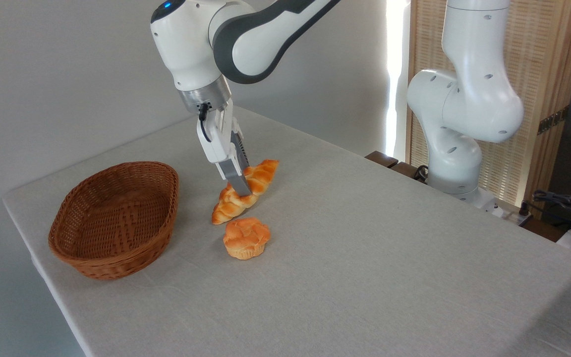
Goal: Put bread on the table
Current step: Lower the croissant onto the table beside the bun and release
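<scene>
- Grey-beige cloth is covering the table [365,258]; plain wall behind, slatted wooden screen at the right, robot base standing at the far right edge.
- Bread [260,174], the braided loaf, is lying on the table, outside the wicker basket [117,218], which is sitting to its left and looks empty.
- Round bun [246,238] is sitting just in front of the loaf's near end, close but apart.
- Hand [240,186] is pointing down onto the loaf's middle; the near finger [233,171] is overlapping it. The hand is about half open; far finger's tip is hidden, so whether it's pinching the loaf, I cannot tell.
- Loaf looks to be resting on the cloth along its length, not hanging.
- Step, as a judgement: this is reading as the placing end of the task, bread already at the table, hand at contact.
- Next move calls for: fingers clear of the loaf, then a straight rise, not dragging the loaf or nudging the bun.
</scene>
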Controlling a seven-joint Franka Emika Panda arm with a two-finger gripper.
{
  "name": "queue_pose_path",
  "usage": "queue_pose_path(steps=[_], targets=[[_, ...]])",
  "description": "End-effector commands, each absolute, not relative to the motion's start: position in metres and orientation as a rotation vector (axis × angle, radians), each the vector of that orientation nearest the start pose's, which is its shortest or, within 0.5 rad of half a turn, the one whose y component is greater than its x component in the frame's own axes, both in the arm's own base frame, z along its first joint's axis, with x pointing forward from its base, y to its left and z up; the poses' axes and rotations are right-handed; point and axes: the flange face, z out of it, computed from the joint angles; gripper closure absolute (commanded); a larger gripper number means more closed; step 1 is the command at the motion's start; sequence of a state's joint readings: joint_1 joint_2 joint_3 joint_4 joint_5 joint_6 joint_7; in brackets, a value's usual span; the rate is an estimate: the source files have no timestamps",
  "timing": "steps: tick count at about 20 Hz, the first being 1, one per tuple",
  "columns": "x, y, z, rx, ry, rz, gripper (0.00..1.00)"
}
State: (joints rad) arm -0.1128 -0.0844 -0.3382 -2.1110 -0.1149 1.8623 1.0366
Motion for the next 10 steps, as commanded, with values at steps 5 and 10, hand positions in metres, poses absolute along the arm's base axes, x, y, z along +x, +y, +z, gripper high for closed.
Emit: queue_pose_path(steps=[5,10], targets=[[0.453,-0.231,0.446,-2.423,2.165,0.249,0.0],[0.474,-0.229,0.493,-2.49,2.067,0.114,0.0]])
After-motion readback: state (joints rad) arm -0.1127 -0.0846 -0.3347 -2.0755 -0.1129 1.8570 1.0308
